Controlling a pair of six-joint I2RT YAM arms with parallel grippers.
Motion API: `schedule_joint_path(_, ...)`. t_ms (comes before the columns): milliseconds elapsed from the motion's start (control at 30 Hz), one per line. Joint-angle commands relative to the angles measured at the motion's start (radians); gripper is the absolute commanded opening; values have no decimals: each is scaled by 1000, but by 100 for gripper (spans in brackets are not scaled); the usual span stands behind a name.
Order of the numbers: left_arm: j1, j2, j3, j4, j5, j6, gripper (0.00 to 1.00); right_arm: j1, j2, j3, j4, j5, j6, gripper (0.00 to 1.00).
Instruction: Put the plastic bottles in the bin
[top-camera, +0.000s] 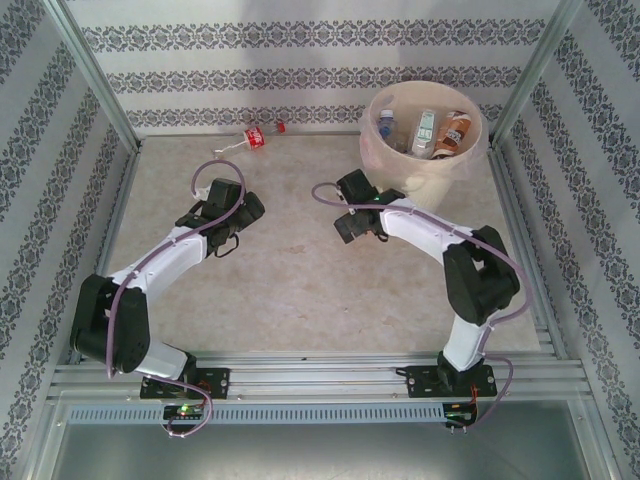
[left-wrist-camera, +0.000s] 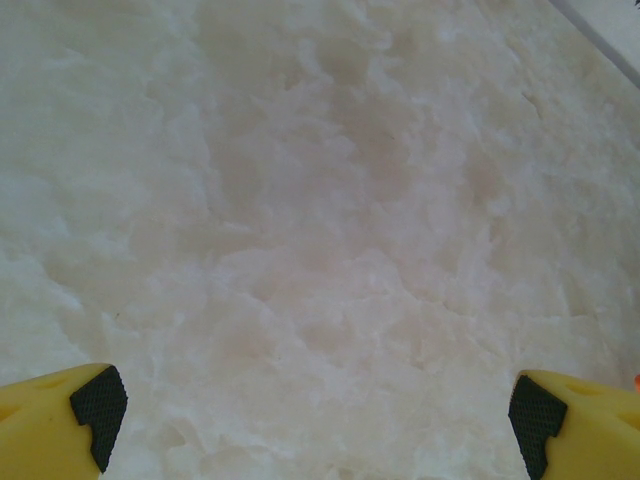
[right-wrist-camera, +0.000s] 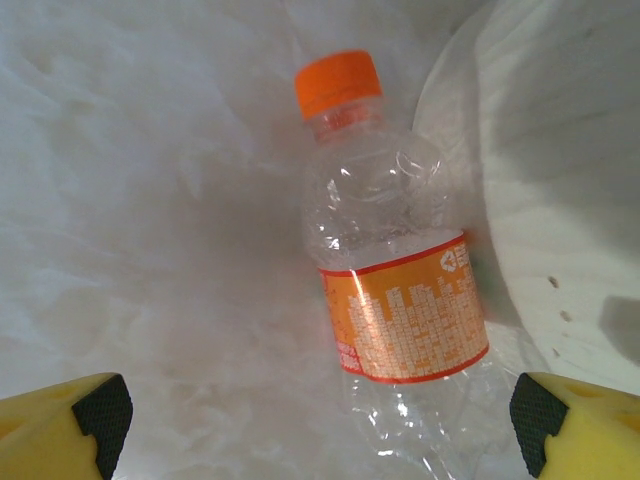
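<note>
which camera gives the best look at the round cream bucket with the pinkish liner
Top external: the round cream bag-lined plastic bin shows whole, with its rim and the plastic bottles inside. The right wrist view catches a slice of its outer wall, beside an orange-capped clear plastic bottle.

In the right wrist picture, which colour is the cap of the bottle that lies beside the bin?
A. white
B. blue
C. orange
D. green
C: the bottle lying on the table next to the bin has an orange cap, and its label is orange too.
</note>
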Motion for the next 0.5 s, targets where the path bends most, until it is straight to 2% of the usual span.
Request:
schedule_joint_path(0, 12, 15, 28, -25, -1, -9, 100, 1, 57, -4, 10, 132, 18, 98)
schedule_joint_path(167, 11, 52, 53, -36, 11, -5, 100, -24, 140, 32, -36, 159, 73, 98)
schedule_joint_path(233, 12, 61, 59, -34, 17, -6, 100, -23, 152, 41, -50, 133, 65, 97)
schedule_joint_path(300, 11, 67, 61, -32, 21, -6, 100, -23, 160, 49, -71, 64, 61, 97)
schedule_joint_path(467, 12, 65, 56, -31, 20, -9, 100, -18, 179, 68, -121, -209, 41, 95)
